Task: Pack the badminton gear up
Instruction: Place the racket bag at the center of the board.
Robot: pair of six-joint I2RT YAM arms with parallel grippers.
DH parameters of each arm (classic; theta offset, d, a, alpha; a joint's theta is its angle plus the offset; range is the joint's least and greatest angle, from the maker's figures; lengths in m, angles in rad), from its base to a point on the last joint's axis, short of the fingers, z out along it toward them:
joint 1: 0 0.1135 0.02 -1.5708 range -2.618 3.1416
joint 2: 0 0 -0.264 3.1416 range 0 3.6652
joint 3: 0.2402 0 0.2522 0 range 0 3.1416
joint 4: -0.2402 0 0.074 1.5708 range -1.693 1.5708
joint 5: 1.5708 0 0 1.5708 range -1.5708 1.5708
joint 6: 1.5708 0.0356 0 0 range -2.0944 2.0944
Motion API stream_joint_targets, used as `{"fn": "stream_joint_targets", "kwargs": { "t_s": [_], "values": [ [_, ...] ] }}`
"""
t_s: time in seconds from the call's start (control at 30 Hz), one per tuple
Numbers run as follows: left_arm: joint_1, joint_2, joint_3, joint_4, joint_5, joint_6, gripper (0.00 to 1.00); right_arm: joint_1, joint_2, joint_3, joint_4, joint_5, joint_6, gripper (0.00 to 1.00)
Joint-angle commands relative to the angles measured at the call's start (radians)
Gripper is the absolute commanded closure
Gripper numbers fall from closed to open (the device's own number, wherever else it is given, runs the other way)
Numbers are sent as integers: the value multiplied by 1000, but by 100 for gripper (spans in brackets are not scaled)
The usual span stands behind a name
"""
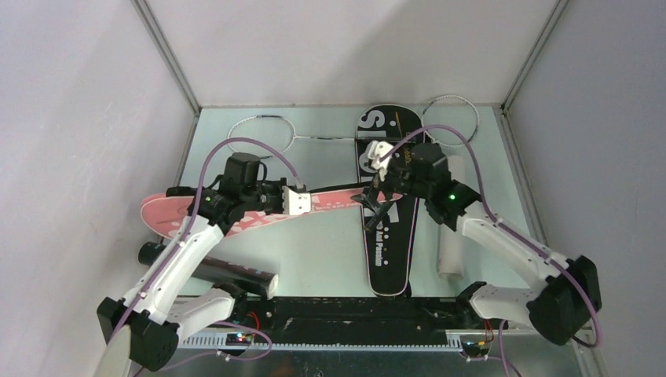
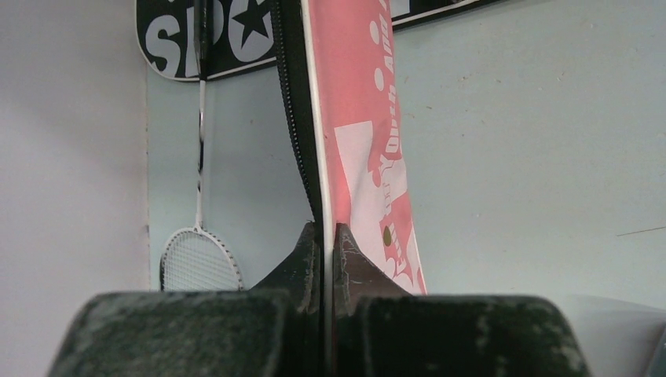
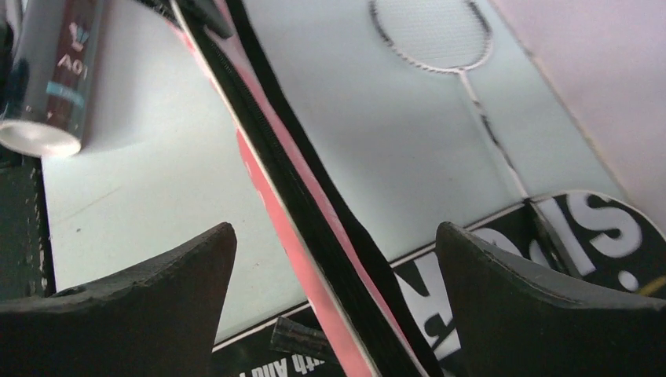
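A pink racket cover (image 1: pixel 236 210) is held up above the table from the left wall to the middle. My left gripper (image 1: pixel 298 202) is shut on its edge, and in the left wrist view the jaws (image 2: pixel 328 236) pinch the pink cover (image 2: pixel 361 118) beside its zip. My right gripper (image 1: pixel 377 206) stands open over the cover's narrow end, which runs between its fingers (image 3: pixel 336 232) without touching either. A black "SPORT" cover (image 1: pixel 389 243) lies lengthwise under that end. A white racket (image 1: pixel 259 132) rests at the back left, and a second racket head (image 1: pixel 453 119) shows at the back right.
A black shuttle tube (image 1: pixel 212 271) lies at the near left beside my left arm. A white tube (image 1: pixel 451 251) lies at the near right under my right arm. Walls close the table on the left, back and right.
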Motion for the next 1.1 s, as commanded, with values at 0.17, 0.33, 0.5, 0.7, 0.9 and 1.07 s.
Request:
{"fn": "stream_joint_targets", "kwargs": {
  "t_s": [0.17,0.33,0.5,0.7,0.9,1.07],
  "values": [
    [2,-37,9,188,11,42,100,91,233,141,-86,-54,-118,26],
    [15,-21,-36,448,-107,-67,82,88,311,143,9,-85,103,99],
    [20,-22,-49,611,-251,-263,29,139,338,81,111,33,351,100],
    [23,-33,-6,656,-545,-702,14,165,367,1,336,151,692,100],
    [33,4,116,482,-845,-1079,9,234,475,-1,499,368,921,100],
    [96,40,126,384,-880,-1284,9,237,554,-1,629,479,1066,100]
  ]
}}
